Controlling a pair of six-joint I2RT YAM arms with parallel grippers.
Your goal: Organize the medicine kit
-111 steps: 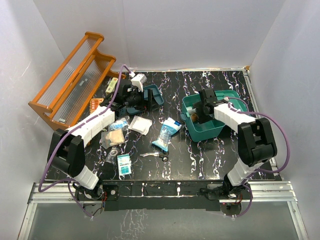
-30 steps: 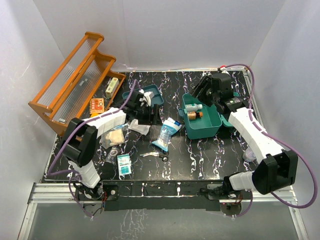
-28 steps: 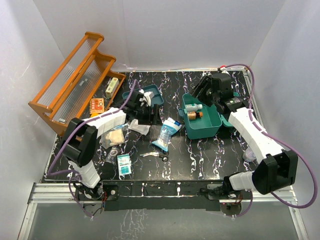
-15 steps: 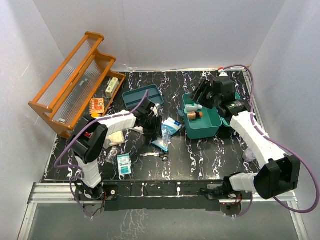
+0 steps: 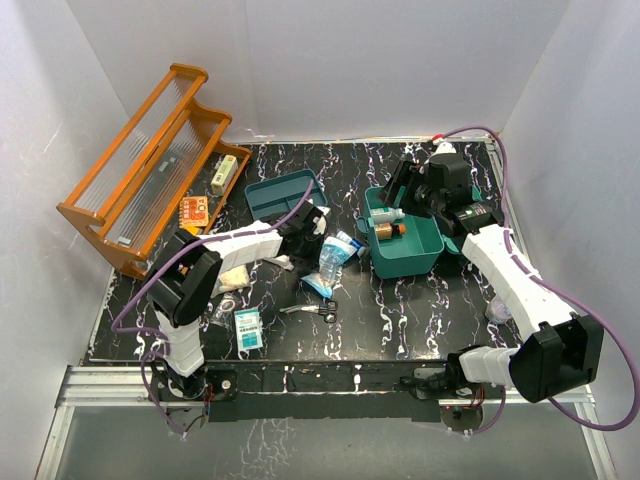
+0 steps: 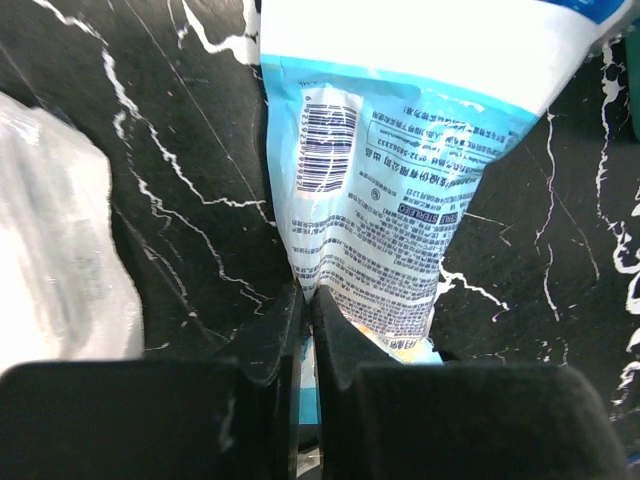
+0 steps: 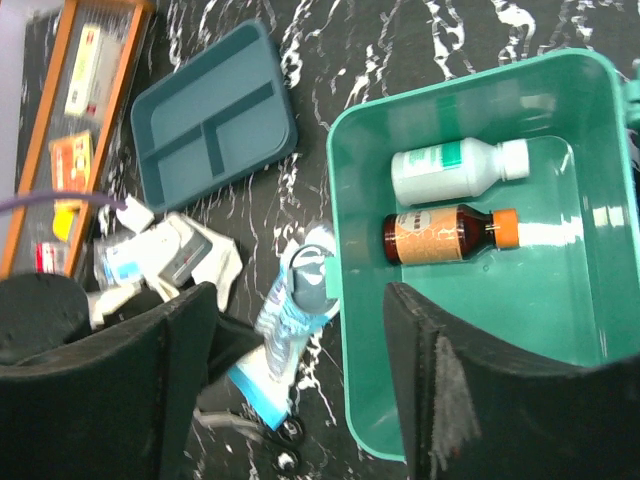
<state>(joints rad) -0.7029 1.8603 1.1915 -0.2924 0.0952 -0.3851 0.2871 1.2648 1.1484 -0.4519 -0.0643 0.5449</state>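
We pinch the blue pouch (image 6: 385, 190) edge w/ left gripper (image 6: 300, 305), prob. bound for the medicine kit (image 7: 560, 310). Our right gripper (image 7: 300, 330) gapes empty above it.

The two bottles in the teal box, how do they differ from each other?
The white bottle has a green and white label and a white cap, while the brown bottle has an orange label and an orange cap. In the right wrist view the white bottle lies slightly tilted and above the brown bottle, which lies level. Both lie on their sides, side by side in the medicine kit, with their caps pointing the same way.
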